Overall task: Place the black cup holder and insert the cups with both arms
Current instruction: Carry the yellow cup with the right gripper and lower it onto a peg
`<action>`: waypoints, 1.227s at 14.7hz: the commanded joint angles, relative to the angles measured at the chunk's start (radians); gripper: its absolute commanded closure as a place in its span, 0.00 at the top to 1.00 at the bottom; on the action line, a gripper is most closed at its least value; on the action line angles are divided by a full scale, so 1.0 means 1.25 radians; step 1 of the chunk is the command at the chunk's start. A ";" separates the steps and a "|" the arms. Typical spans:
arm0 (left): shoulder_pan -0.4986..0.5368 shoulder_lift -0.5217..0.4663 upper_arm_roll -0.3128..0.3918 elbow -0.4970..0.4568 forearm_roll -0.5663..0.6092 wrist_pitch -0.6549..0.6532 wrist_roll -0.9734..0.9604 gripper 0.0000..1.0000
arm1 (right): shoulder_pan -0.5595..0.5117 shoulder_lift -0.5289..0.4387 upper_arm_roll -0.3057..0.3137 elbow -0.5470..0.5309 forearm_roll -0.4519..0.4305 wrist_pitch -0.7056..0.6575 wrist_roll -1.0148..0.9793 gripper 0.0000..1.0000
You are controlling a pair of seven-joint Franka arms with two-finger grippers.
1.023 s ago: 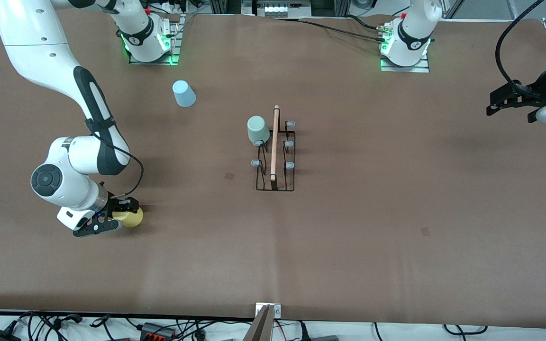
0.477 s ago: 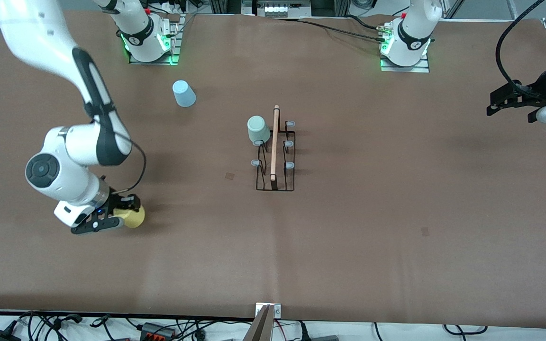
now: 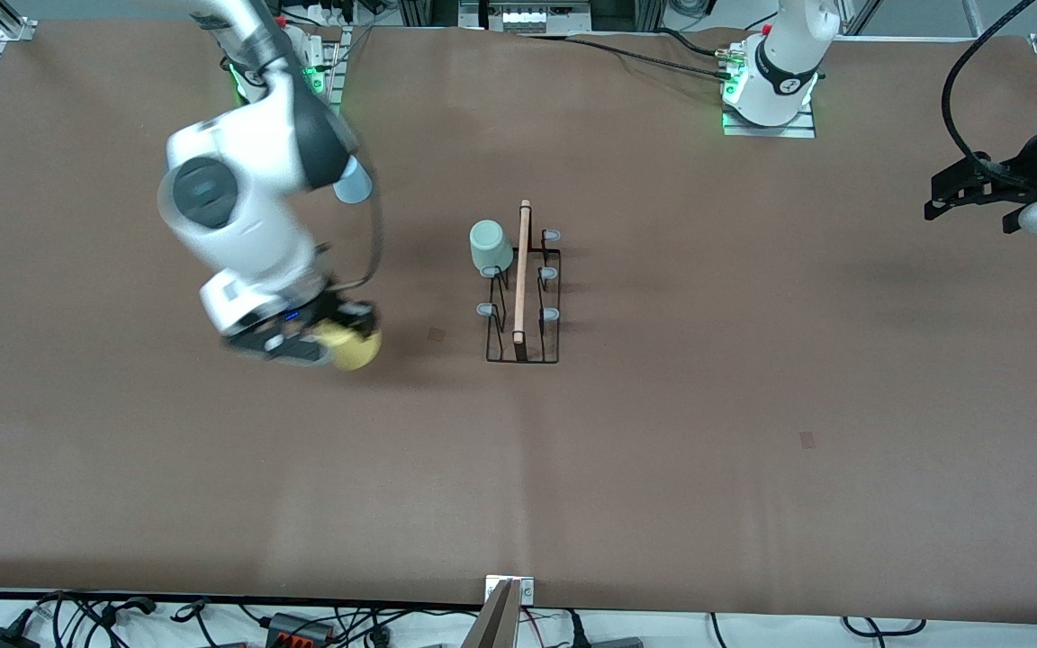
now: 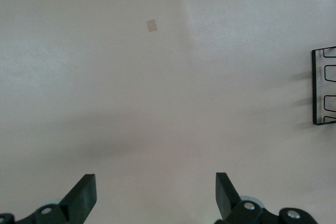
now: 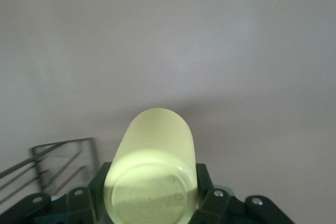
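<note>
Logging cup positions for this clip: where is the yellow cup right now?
The yellow cup is clamped in the right gripper, in the air over bare table between the right arm's end and the black cup holder.

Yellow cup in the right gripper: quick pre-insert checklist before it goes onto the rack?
1. Right gripper shut on yellow cup: ok.
2. Cup lifted off the table: ok, shadow sits apart.
3. Free pegs on black cup holder: ok, only the green cup is on one.
4. Cup above a peg: not ok, it is over bare table toward the right arm's end.
5. Left gripper out of the way: ok, open, waiting at its own end.
6. Blue cup position: cannot tell, mostly hidden by the arm.
</note>
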 commanded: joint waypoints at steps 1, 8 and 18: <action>-0.001 0.000 0.002 0.007 -0.014 -0.005 -0.005 1.00 | 0.078 0.014 0.005 -0.011 -0.024 0.051 0.183 0.27; -0.001 -0.001 0.000 0.007 -0.014 -0.006 -0.005 1.00 | 0.134 0.087 0.010 0.026 -0.036 0.129 0.284 0.27; -0.001 -0.001 0.000 0.007 -0.014 -0.006 -0.005 1.00 | 0.152 0.132 0.012 0.026 -0.023 0.175 0.287 0.34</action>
